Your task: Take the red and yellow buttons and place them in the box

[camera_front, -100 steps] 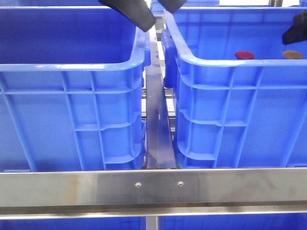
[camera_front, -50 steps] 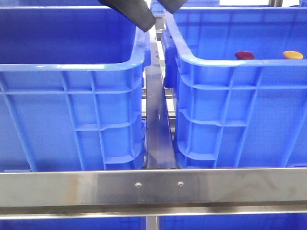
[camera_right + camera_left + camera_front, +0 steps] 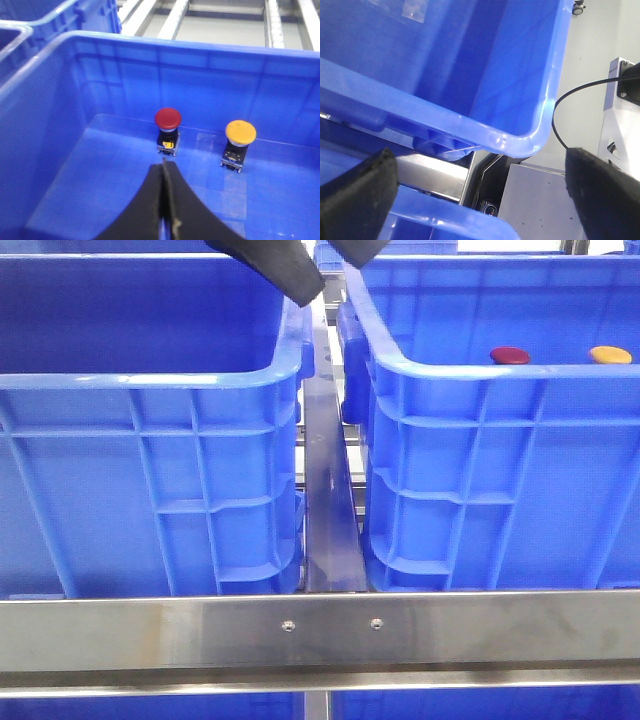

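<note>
The right gripper [image 3: 164, 210] hangs pressed together and empty well away from the red button [image 3: 167, 119] — spread first, then straddle its cap, clear of the yellow button [image 3: 240, 132] beside it.

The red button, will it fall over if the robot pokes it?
Probably. The red button has a wide domed cap on a narrower body standing on the crate floor, so it looks top-heavy. The cap looks smooth, so the shut right gripper might slide off. Tipped, it might roll.
</note>
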Tool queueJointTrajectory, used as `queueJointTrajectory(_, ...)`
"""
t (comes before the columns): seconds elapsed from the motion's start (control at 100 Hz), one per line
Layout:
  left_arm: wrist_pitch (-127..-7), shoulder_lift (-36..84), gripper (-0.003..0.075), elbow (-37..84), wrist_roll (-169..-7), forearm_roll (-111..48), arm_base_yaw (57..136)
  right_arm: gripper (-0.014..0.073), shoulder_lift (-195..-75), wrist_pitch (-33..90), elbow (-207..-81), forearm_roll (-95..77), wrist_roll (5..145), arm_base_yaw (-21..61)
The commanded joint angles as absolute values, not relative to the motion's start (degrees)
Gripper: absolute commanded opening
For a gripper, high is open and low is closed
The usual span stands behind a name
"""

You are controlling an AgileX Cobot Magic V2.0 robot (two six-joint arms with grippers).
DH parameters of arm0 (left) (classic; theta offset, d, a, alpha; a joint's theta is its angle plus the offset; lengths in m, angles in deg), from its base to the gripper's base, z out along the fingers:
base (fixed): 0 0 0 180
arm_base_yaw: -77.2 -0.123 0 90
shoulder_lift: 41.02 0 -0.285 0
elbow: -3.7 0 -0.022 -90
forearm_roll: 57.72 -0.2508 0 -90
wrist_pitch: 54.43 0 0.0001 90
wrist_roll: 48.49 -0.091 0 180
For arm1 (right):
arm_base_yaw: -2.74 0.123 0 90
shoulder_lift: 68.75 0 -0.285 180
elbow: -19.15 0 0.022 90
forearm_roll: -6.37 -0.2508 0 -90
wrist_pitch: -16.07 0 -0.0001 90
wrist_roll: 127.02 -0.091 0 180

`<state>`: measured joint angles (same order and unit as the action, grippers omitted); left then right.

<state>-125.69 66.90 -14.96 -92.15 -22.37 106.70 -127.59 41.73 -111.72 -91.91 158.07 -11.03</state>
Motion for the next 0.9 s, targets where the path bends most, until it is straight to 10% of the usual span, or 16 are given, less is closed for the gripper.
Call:
queueJointTrajectory(0.0,-126.39,64.18,0.0628,-16.8,-92.15,-19.36,107.05,-0.0069,-122.77,44.06,-110.64,-93.76,158.52,-11.29)
queueJointTrajectory(0.33,-126.76,64.18,0.0551,-16.8,-91.53,-19.54,107.05,-0.0069,-110.09,46.87,-103.63,-93.93,158.52,-11.29)
queueJointTrajectory(0.6,-126.08,63.24,-0.0015,-16.8,-85.02,-26.02,107.05,-0.0069,-109.05,52.19,-103.37,-93.99,158.52,-11.29)
queueJointTrajectory(0.89,-121.42,59.68,-0.002,-16.8,-67.28,-44.71,107.05,-0.0069,-109.05,52.59,-103.37,-93.99,158.52,-11.29)
